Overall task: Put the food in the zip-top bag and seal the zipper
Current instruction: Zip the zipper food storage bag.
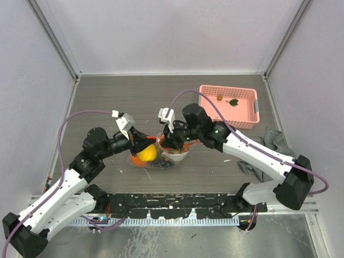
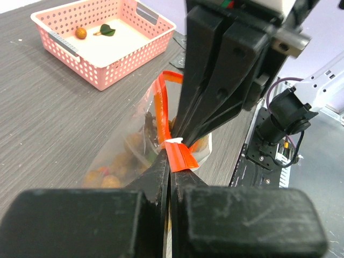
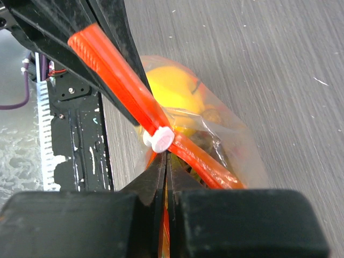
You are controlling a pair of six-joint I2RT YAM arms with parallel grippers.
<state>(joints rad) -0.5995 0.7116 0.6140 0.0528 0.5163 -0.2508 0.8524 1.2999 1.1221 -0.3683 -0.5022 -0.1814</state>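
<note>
The clear zip-top bag [image 1: 171, 157] lies mid-table and holds the yellow fruit [image 1: 146, 153], an orange fruit [image 1: 138, 162] and brown balls [image 2: 115, 164]. Its red-orange zipper [image 2: 161, 102] is lifted off the table. My left gripper [image 1: 152, 143] is shut on the zipper's end [image 2: 180, 157]. My right gripper [image 1: 167, 141] is shut on the zipper [image 3: 121, 83] just under its white slider [image 3: 159, 138], close against the left gripper's fingers [image 3: 80, 32]. The yellow fruit [image 3: 172, 91] shows through the plastic in the right wrist view.
A pink lattice basket [image 1: 252, 107] stands at the back right with a small orange ball [image 1: 220, 98] and a green leaf [image 1: 234, 101] in it. It also shows in the left wrist view [image 2: 115, 59]. A grey cloth [image 1: 275, 141] lies at the right edge.
</note>
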